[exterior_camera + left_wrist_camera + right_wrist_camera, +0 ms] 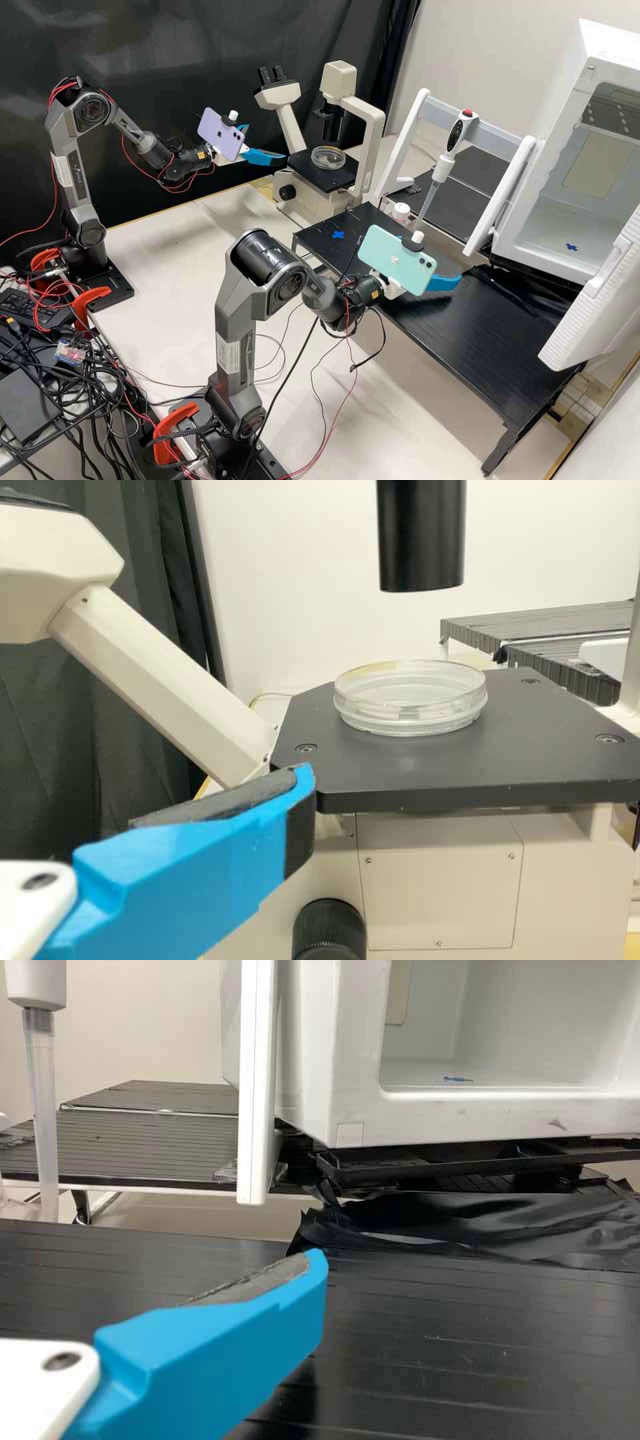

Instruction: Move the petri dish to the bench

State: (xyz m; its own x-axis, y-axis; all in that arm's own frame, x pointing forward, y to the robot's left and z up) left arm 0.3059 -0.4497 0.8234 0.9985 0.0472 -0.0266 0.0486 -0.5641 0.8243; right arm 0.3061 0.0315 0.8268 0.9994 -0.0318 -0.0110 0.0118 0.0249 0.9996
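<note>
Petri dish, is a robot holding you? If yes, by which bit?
No, nothing is holding the petri dish. It sits by itself on the microscope's black stage.

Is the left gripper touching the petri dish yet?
Apart. The high view shows a clear gap between the left gripper and the petri dish, which sits on the microscope's black stage beyond the blue fingertips.
</note>
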